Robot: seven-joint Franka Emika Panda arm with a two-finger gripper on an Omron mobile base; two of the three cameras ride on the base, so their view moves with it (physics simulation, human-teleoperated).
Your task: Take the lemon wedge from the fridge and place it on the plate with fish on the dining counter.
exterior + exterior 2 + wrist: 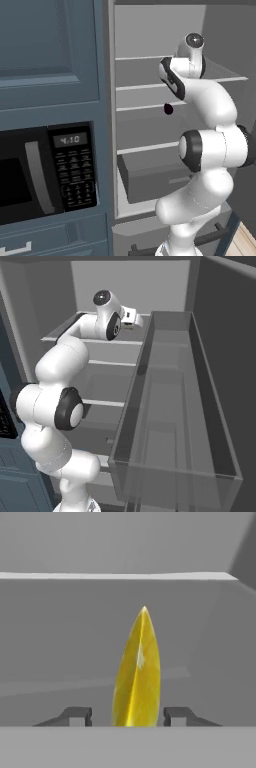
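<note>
While the white arm reaches deep into the open fridge [150, 125], its gripper [127, 716] sits at an upper grey shelf with the lemon wedge [137, 672] standing upright on its narrow edge directly between the two dark fingertips [77, 716]. A slim gap shows on each side of the yellow wedge, so the fingers flank it without visibly pressing it; whether the claw is grasping it or merely closing around it cannot be told. Behind the wedge the shelf runs back to the fridge's pale rear wall. From the left base view a small dark red round fruit [168, 108] lies on a lower shelf, just left of the arm, and a grey drawer [150, 180] sits below that. Left of the fridge stands a black microwave [47, 170] set into blue cabinets [50, 50]. From the right base view the clear door bin [175, 406] hangs near, on the right.
</note>
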